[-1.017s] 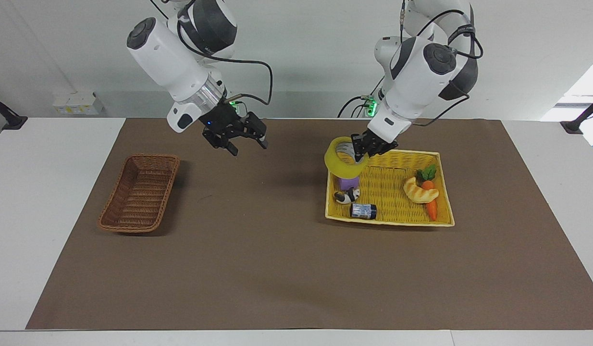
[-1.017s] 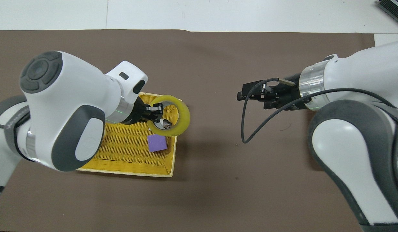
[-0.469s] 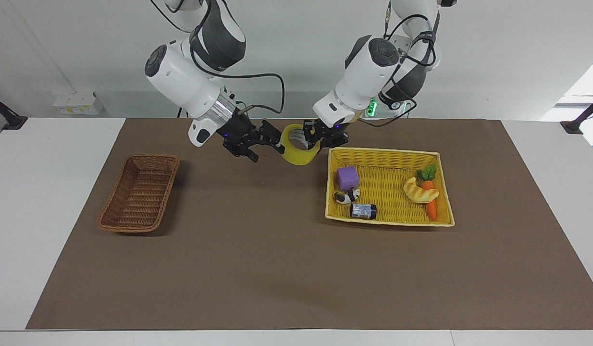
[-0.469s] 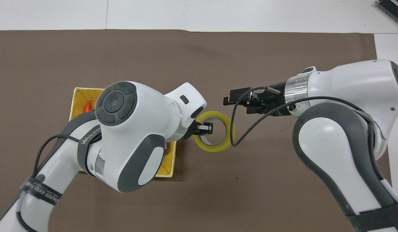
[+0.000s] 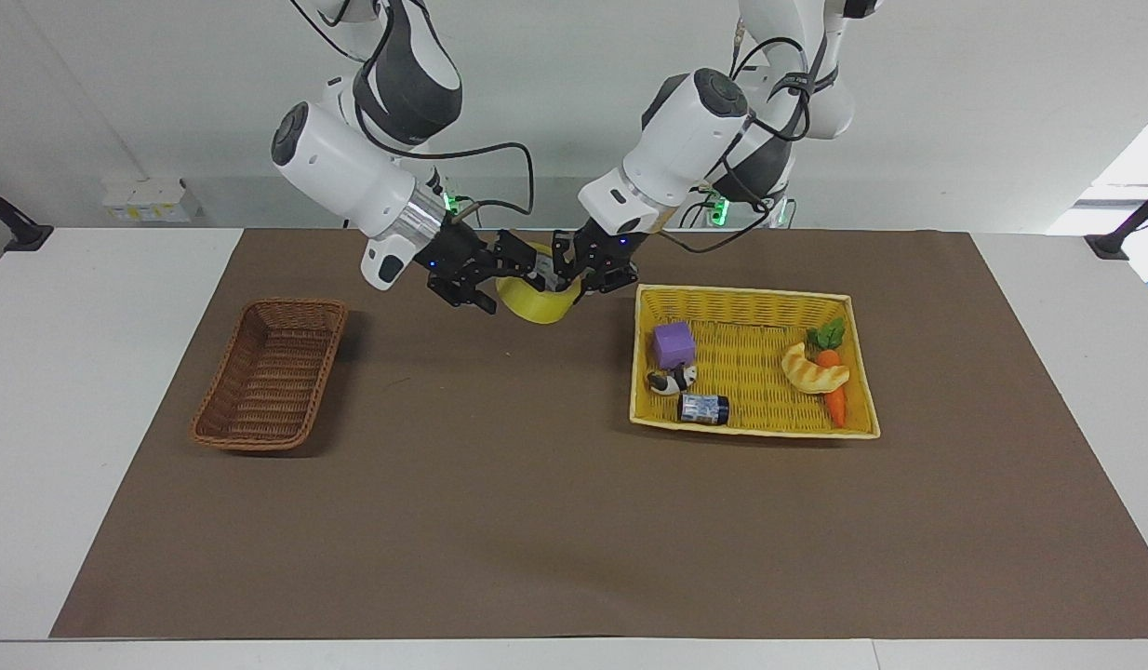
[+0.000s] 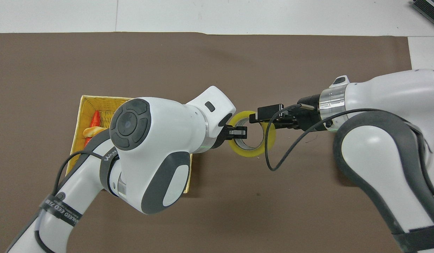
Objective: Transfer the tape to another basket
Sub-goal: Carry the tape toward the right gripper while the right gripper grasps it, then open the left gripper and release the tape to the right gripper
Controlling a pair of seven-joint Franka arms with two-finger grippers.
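Handover step in hand. Tape [image 5: 537, 300] held up over tabletop [image 5: 555, 521], pinched through rim by closed left fingers [image 6: 238, 132]. Right fingers [image 6: 269, 113] spread wide, set about rim, not yet closed. Next: right fingers to be closed, left released, tape carried to brown basket [image 5: 272, 372].

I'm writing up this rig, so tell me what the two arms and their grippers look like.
Both arms have glossy white shells with dark grey joint covers and a silver wrist ring. The left gripper and right gripper are black; a black cable loops to each wrist, with green lights nearby.
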